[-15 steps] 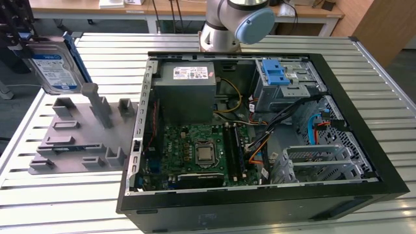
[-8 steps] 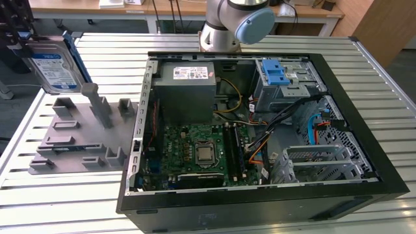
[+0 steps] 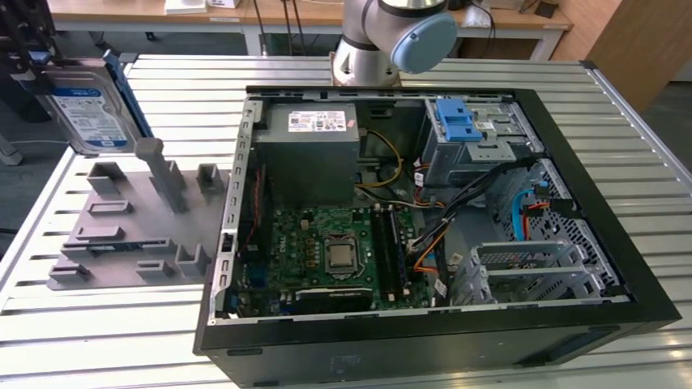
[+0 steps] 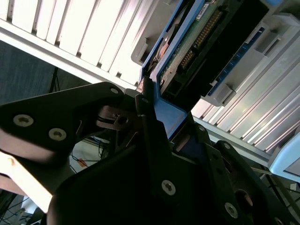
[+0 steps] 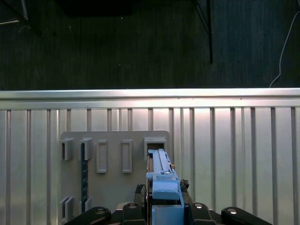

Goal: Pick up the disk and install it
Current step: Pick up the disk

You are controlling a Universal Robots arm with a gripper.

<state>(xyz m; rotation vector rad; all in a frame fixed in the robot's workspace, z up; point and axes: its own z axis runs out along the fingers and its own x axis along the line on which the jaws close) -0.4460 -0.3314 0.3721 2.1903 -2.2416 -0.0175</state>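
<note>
Pincer clasping disk, grey slotted fixture

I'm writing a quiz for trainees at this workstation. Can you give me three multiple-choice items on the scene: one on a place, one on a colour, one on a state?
1. Where is the disk?
A. Upright at the exterior view's left, outside the computer case, by the grey holder
B. Lying flat inside the computer case
C. Lying flat on the grey holder

2. What colour is the frame around the disk?
A. Red
B. Blue
C. Yellow

3. What is the pincer doing?
A. Open, clear of the disk
B. Shut on nothing
C. Shut on the disk

Answers:
1 A: the exterior view shows it standing on edge, outside the case.
2 B: both wrist views show blue plastic along its edge.
3 C: the second wrist view shows it clamped on the frame's two sides.
</note>
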